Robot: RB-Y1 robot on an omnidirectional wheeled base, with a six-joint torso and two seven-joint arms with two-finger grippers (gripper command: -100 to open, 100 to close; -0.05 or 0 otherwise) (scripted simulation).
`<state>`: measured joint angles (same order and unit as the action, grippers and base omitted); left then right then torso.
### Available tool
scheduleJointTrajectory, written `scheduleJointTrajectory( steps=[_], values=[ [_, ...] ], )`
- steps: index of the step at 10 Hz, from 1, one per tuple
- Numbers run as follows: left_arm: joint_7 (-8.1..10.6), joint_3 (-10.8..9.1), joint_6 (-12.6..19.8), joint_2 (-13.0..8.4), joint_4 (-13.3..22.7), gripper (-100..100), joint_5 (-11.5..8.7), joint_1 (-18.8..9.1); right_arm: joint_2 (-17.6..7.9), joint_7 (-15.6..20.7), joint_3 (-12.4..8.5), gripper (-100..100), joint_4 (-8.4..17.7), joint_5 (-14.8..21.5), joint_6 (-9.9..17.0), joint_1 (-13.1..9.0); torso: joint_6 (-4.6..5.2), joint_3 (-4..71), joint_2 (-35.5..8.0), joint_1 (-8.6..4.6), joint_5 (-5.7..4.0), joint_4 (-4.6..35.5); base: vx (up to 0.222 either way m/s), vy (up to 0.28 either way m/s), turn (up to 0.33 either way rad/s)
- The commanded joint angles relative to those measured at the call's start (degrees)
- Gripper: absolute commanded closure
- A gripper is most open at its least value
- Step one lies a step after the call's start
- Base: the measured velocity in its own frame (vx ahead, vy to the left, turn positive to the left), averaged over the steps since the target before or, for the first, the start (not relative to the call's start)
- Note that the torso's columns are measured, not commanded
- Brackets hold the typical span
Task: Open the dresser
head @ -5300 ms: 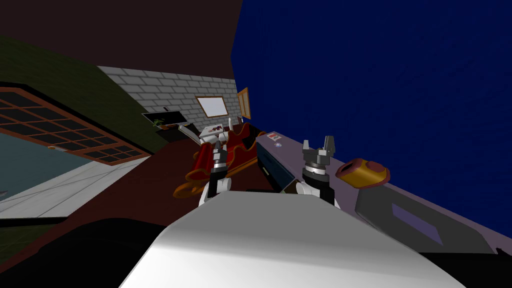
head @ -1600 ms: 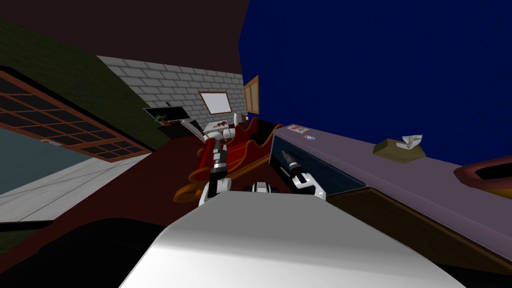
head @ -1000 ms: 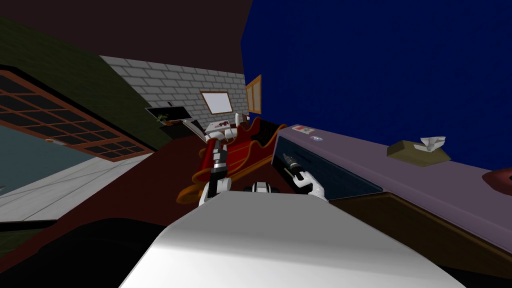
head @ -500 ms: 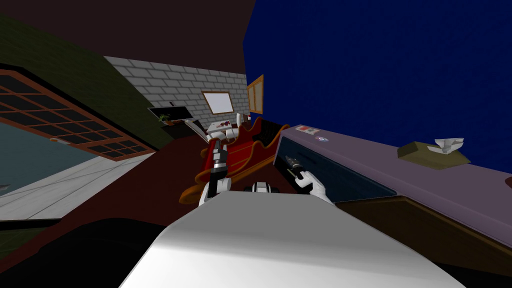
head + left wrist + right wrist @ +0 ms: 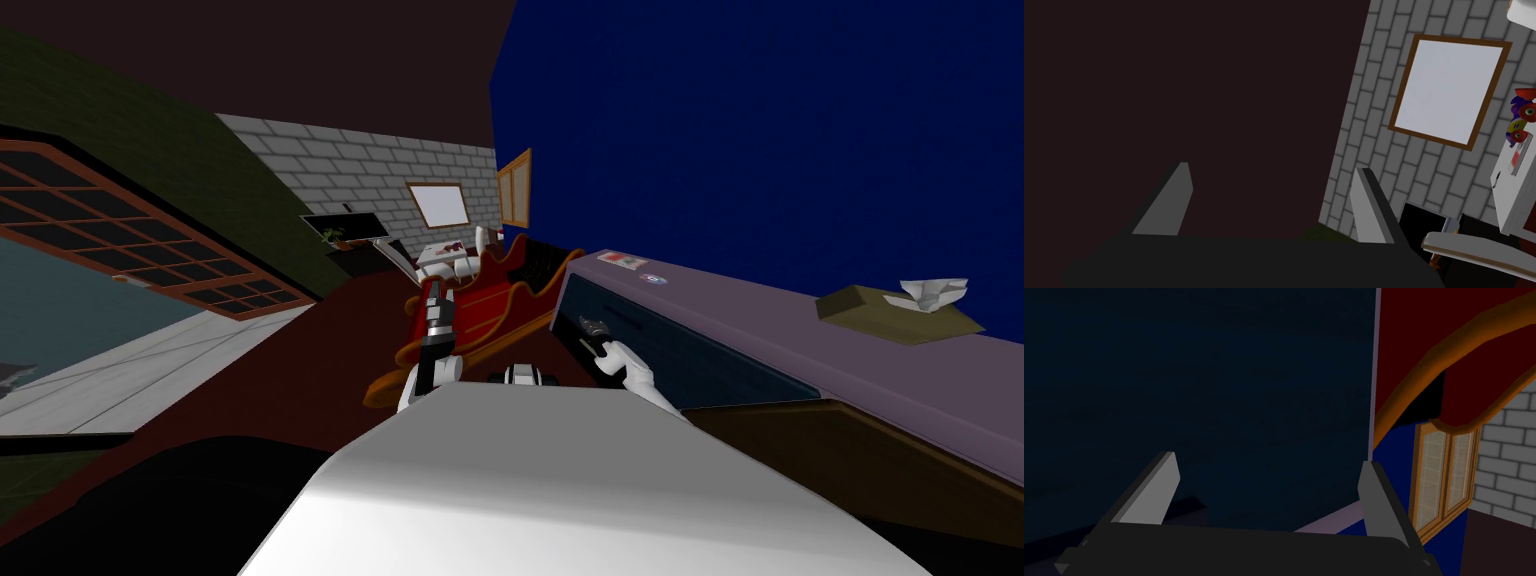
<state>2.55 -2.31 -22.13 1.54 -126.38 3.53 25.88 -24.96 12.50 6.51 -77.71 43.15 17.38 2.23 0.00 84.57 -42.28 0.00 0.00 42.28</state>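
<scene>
The dresser (image 5: 690, 355) stands to my right, with a pale purple top (image 5: 770, 315) and a dark blue front. My right gripper (image 5: 590, 328) reaches out low, close to that front near its far end. In the right wrist view the dark blue front (image 5: 1199, 398) lies just ahead of the right gripper (image 5: 1269, 488), whose fingers (image 5: 1156, 490) stand open with nothing between them. The dresser's end edge (image 5: 1374, 388) runs past the other finger. My left gripper (image 5: 435, 300) is held upright ahead of my chest. It is open and empty in the left wrist view (image 5: 1269, 200).
A tissue box (image 5: 895, 305) and two small flat items (image 5: 620, 259) lie on the dresser top. A brown panel (image 5: 860, 450) adjoins the blue front nearer to me. A red and orange sleigh-like seat (image 5: 485, 300) stands beyond the dresser's end. A large window (image 5: 150, 250) is on the left.
My view has swung, so the dresser sits further right in the picture. Since the earliest frame my right arm has dropped from upright to point at the dresser front. Both grippers stay open.
</scene>
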Motion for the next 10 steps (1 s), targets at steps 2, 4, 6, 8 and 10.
scheduleJointTrajectory(
  steps=[2, 4, 6, 8, 10],
  values=[
    [0.0, 0.0, 0.0, 0.0, 0.0, 0, 0.0, 0.0, -2.7, 2.1, 0.3, -100, 6.1, 5.0, 5.0, -1.8, 0.0, 0.0, 0.0, 0.02, 0.02, 0.0, 0.003, 0.084, 0.018],
    [0.0, 0.0, 0.0, 0.0, 0.0, 0, 0.0, 0.0, -3.8, 2.9, 0.4, -100, 8.1, 6.8, 7.8, -2.5, -0.01, 0.0, 0.0, -0.07, -0.01, 0.0, 0.006, 0.067, 0.018],
    [0.0, 0.0, 0.0, 0.0, 0.0, 0, 0.0, 0.0, -4.9, 3.7, 0.5, -100, 10.4, 8.6, 9.8, -3.2, 0.0, 0.0, 0.0, -0.05, -0.02, 0.0, 0.003, 0.056, 0.018],
    [0.0, 0.0, 0.0, 0.0, 0.0, 0, 0.0, 0.0, -6.1, 4.4, 0.6, -100, 12.5, 10.3, 11.7, -3.8, 0.01, 0.0, 0.0, 0.11, 0.03, 0.0, 0.011, 0.082, 0.02],
    [0.0, 0.0, 0.0, 0.0, 0.0, 0, 0.0, 0.0, -7.2, 5.2, 0.8, -100, 14.4, 11.9, 13.6, -4.4, -0.01, 0.0, 0.0, -0.05, -0.01, 0.0, 0.01, 0.05, 0.017]
  ],
)
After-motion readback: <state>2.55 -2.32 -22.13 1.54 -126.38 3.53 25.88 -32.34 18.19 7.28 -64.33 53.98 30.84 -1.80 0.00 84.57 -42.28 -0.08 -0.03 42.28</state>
